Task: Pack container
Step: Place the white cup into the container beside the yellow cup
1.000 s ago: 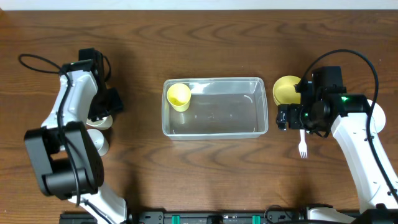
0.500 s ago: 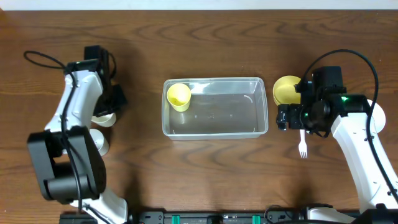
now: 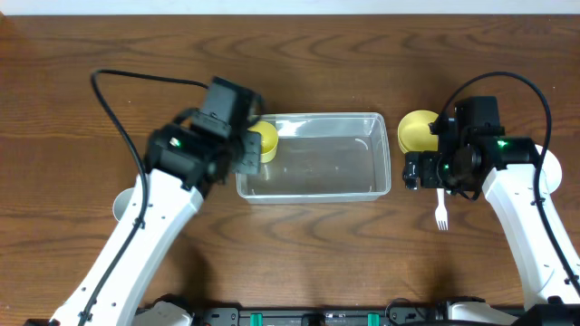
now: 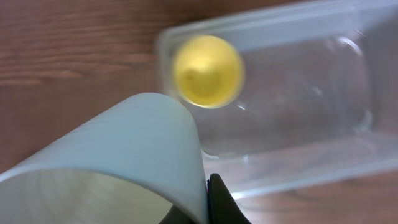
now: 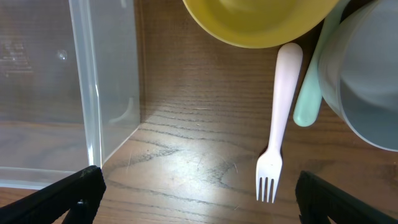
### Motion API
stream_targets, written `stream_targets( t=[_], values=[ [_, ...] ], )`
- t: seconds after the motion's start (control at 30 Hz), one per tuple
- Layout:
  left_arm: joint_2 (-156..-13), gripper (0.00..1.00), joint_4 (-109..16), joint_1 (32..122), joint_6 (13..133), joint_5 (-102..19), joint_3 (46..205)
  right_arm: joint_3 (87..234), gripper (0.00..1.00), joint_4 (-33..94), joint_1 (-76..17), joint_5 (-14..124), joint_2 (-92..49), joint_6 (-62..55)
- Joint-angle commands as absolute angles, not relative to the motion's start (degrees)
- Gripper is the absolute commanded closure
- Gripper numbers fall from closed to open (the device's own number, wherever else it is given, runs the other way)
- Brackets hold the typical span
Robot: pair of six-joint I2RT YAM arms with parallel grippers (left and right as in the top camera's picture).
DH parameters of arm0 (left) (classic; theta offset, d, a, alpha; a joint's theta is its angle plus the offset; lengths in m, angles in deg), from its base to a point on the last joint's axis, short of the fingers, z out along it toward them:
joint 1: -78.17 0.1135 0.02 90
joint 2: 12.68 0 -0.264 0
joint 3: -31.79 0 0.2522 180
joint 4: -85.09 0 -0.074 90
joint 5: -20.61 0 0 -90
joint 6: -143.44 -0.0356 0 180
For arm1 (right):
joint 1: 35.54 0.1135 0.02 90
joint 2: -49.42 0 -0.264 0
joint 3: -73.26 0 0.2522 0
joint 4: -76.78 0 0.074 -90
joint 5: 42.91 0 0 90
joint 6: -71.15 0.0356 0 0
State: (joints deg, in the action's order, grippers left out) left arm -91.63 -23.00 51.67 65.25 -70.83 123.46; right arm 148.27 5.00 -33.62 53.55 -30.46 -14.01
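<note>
The clear plastic container point(image 3: 313, 186) lies at the table's middle with a yellow cup point(image 3: 265, 140) in its left end. My left gripper point(image 3: 237, 149) hangs over the container's left edge, shut on the wall of a white cup point(image 4: 124, 155). In the left wrist view the yellow cup point(image 4: 207, 70) and the container point(image 4: 298, 93) lie below, blurred. My right gripper point(image 3: 426, 170) stands open beside the container's right end, low over the wood, with nothing between its fingers. In the right wrist view that gripper point(image 5: 199, 199) has a white plastic fork point(image 5: 277, 124) just ahead of it.
A yellow bowl point(image 3: 417, 131) sits right of the container, with the fork point(image 3: 441, 215) below it. The right wrist view also shows the yellow bowl point(image 5: 267, 18), a pale green handle point(image 5: 308, 93) and a whitish bowl point(image 5: 367, 81). Another white cup point(image 3: 122, 204) stands at the left.
My left gripper closed on the white cup at the far left and swung right with it to the container's left end. The right arm has not moved.
</note>
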Motion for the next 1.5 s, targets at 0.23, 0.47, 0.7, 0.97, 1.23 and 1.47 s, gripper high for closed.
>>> stream_targets(
  t=[0.23, 0.47, 0.7, 0.97, 1.23, 1.47],
  values=[
    [-101.5, 0.94, -21.9, 43.3, 65.2, -71.1, 122.5, 149.1, 0.01, 4.9, -32.9, 53.3, -30.4, -13.9],
    [-111.0, 0.94, -23.2, 43.5, 65.1, -71.1, 122.5, 149.1, 0.01, 4.7, -32.9, 53.3, -30.4, -14.0],
    [-117.8, 0.93, -24.5, 43.5, 65.1, -71.2, 122.5, 149.1, 0.01, 4.7, -32.9, 53.3, -30.4, -14.0],
    [-118.9, 0.72, -24.6, 43.9, 64.4, -71.7, 122.6, 149.1, 0.01, 4.5, -32.9, 53.3, -30.4, -13.9],
    [-111.7, 0.71, -16.5, 44.2, 64.5, -79.2, 130.6, 149.1, 0.01, 4.5, -32.9, 53.3, -30.4, -14.0],
    [-97.3, 0.64, -10.3, 51.0, 70.3, -84.0, 135.3, 149.1, 0.01, 4.5, -32.9, 53.3, -30.4, -14.0]
  ],
)
